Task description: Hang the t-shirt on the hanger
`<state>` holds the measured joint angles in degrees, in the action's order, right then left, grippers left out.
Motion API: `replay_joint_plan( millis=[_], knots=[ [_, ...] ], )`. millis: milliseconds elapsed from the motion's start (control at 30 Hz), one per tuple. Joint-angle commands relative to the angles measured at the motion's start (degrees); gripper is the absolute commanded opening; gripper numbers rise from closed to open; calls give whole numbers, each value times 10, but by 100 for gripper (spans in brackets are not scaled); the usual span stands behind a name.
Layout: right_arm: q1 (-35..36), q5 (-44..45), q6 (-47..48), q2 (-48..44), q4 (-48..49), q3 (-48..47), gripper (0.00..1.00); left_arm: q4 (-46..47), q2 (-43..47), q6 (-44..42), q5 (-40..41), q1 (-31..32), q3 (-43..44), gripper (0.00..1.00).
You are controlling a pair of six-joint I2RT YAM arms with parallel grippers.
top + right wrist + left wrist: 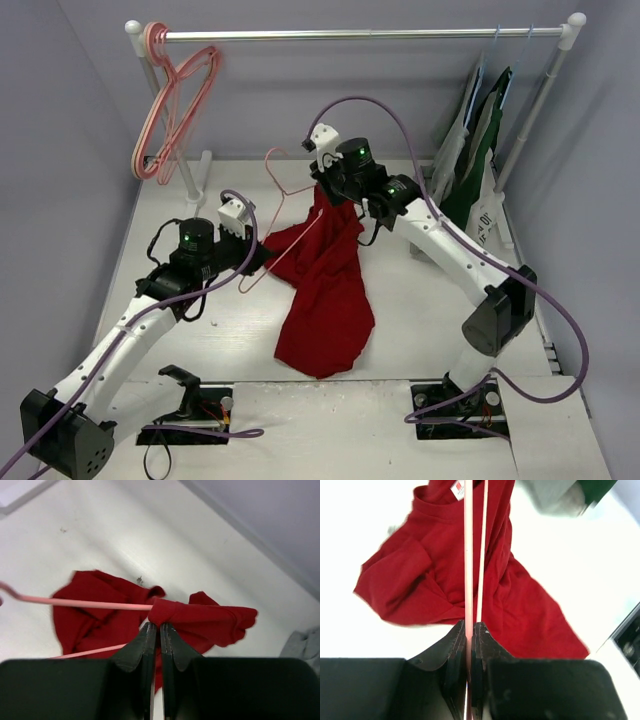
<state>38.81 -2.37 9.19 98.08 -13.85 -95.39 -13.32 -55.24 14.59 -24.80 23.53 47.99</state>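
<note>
**Item 1, table** [400,325]: white, and bears all that follows.

**Item 2, t-shirt** [325,300]: red, at the table's centre. Its near part is heaped on the surface and its far end is raised.

**Item 3, hanger** [283,192]: pink wire, left of the raised cloth. The hook points far, and one arm runs into the red fabric.

**Item 4, my right claw** [155,626]: clenched on a bunched fold of the shirt, holding it up.

**Item 5, my left claw** [469,627]: clamped on the hanger's wire.

**Item 6, label** [457,488]: white, at the neck, just beside the wire.

**Step in hand**, as I judge it: feeding the hanger into the neck.

**Next move** calls for pushing the wire deeper while the cloth is held taut, so it does not snag.
</note>
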Motion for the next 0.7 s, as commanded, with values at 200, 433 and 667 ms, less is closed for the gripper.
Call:
replay_joint_plan(
  millis=[200, 433, 667],
  knots=[
    [-1, -43, 93, -76, 5, -60, 0, 239, -16, 61, -58, 5, 71, 0],
    [-44, -52, 100, -76, 1, -90, 0, 297, -23, 76, -92, 24, 52, 0],
    [-73, -87, 135, -45, -49, -196, 0, 313, -17, 68, -77, 34, 47, 0]
  ],
)
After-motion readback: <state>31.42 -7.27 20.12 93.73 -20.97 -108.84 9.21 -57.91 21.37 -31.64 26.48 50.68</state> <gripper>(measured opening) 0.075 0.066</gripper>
